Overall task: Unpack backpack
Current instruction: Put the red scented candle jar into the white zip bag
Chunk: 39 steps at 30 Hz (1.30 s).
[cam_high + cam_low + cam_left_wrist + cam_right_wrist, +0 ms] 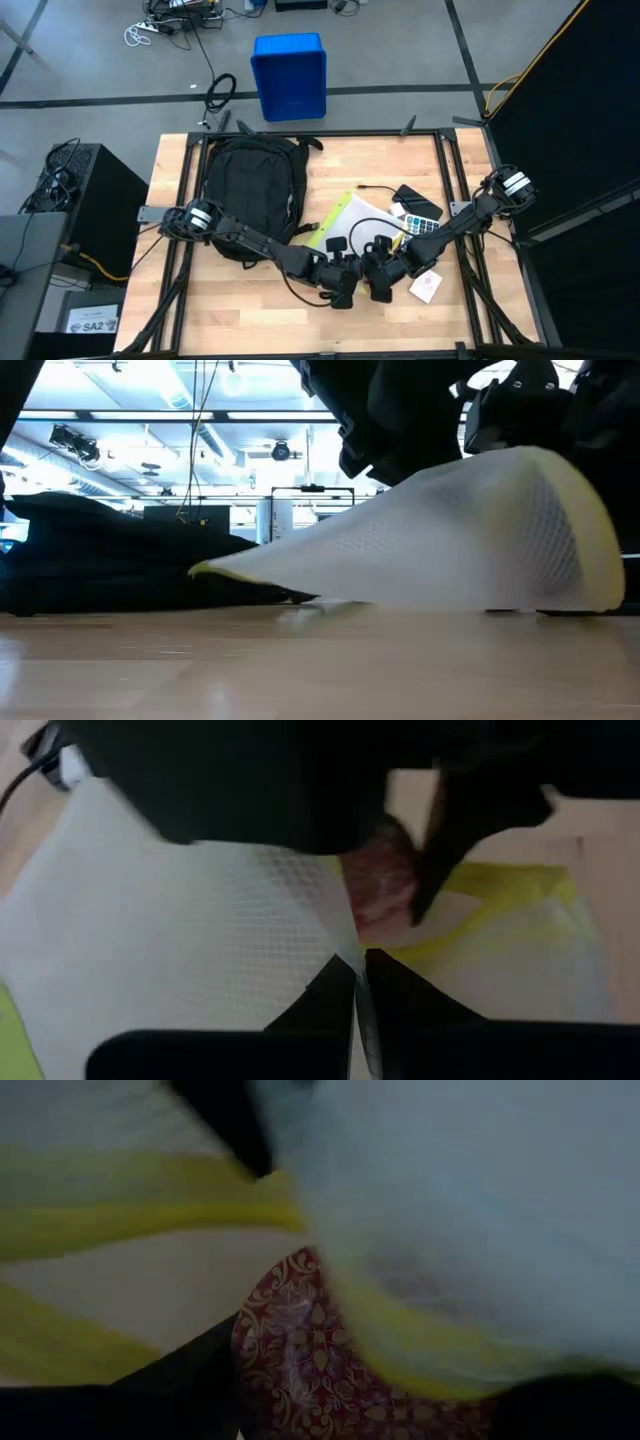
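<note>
The black backpack (250, 190) lies flat on the table's left half and shows low at the left of the low view (100, 560). To its right lies a white mesh pouch with yellow trim (352, 222). Its near end is raised (520, 510) and its far tip is held up off the table (200, 570). My left gripper (345, 288) is shut on the raised end. Close to its right, my right gripper (385, 285) has a red patterned thing (300, 1360) between its fingers, under the pouch. My left gripper pinches the mesh pouch's near edge (345, 945) between its two fingers (330, 990). That end hangs lifted from the hold and the far tip is clear of the wood. My right gripper has the red patterned thing (385, 890) between its two fingers. The pouch hides much of the hold.
A calculator (418, 212) and a black cable (375, 190) lie right of the pouch. A white card (425, 287) lies near the right gripper. A blue bin (290, 75) stands on the floor beyond the far edge. Bare wood (230, 310) lies at the near left.
</note>
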### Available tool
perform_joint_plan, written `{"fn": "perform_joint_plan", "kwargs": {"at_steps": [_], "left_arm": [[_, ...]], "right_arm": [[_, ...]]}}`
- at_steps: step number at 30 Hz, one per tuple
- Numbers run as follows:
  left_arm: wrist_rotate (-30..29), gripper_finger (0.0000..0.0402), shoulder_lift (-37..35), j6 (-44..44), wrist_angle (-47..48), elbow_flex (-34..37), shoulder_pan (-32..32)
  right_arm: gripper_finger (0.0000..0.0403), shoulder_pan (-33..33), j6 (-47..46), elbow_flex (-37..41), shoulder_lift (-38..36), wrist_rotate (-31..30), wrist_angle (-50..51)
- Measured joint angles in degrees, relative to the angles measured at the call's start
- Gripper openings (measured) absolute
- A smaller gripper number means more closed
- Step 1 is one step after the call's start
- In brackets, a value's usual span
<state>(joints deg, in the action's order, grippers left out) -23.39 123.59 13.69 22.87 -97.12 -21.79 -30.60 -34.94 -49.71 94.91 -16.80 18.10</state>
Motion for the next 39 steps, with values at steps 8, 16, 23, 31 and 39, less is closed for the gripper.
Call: {"fn": "perform_joint_plan", "kwargs": {"at_steps": [8, 16, 23, 31, 39], "left_arm": [[0.5, 0.0000, 0.0, -1.4, -2.2, 0.0, -0.4], [1.0, 0.0000, -0.2, -1.7, -2.6, 0.0, -0.5], [1.7, 0.0000, -0.2, -1.7, -2.2, 0.0, -0.8], [3.0, 0.0000, -0.2, -1.9, -0.8, -0.1, -0.7], [3.3, 0.0000, -0.1, -2.8, -0.3, -0.1, -0.8]], "right_arm": [[0.0268, 2.2, 2.8, 0.1, 0.1, -3.7, -6.4], [0.0280, 4.0, 5.5, 0.2, 0.2, -1.7, -9.2], [0.0329, 3.5, 5.0, 0.1, 0.1, 0.8, -9.1], [0.0317, 2.4, 4.3, 0.0, -7.9, 0.2, -2.1], [0.0285, -3.4, 5.7, -0.1, -15.7, -3.0, 4.7]]}}
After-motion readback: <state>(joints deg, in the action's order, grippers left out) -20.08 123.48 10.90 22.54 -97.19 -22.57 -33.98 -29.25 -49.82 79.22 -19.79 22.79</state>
